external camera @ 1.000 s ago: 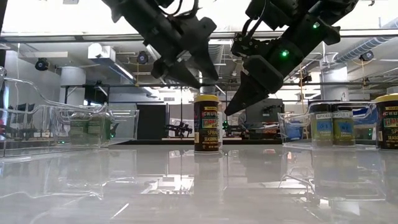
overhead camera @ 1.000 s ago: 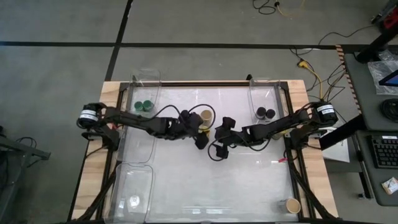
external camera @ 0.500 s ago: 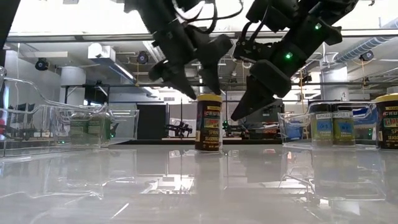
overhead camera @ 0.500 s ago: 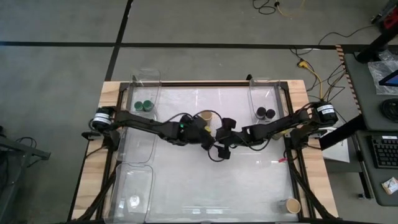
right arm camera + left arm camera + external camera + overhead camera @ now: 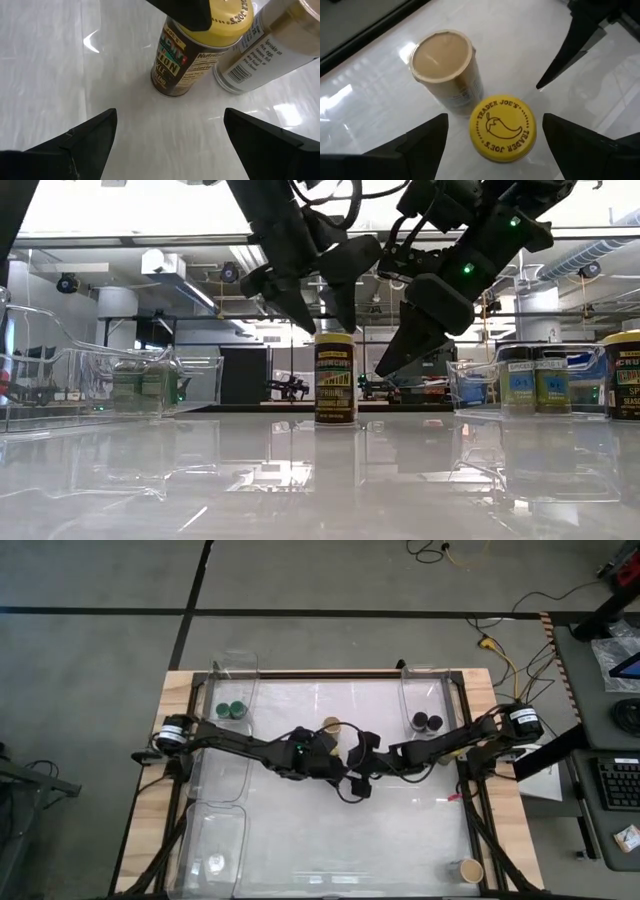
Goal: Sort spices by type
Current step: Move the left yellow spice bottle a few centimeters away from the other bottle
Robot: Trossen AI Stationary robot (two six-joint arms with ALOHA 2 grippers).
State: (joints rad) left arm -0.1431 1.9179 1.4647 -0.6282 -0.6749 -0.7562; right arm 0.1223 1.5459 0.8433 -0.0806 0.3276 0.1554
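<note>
Straddling the yellow-lidded jar (image 5: 503,128) from above, left gripper (image 5: 312,308) fingers spread wide, holding nothing | jar upright at table (image 5: 400,830) centre, just beside tan-lidded jar (image 5: 446,70) | right gripper (image 5: 405,345) close by, fingers wide apart, empty | green-lidded jars (image 5: 231,710) and black-lidded jars (image 5: 427,722) in separate far bins.

Both dark arms reach inward from opposite sides of the bench and meet near its middle. The left gripper (image 5: 312,308) hangs with its jaws spread wide and pointing downward. The right gripper (image 5: 415,340) hovers just beside it, tilted toward the left one, jaws likewise wide apart. Neither gripper holds anything.
</note>
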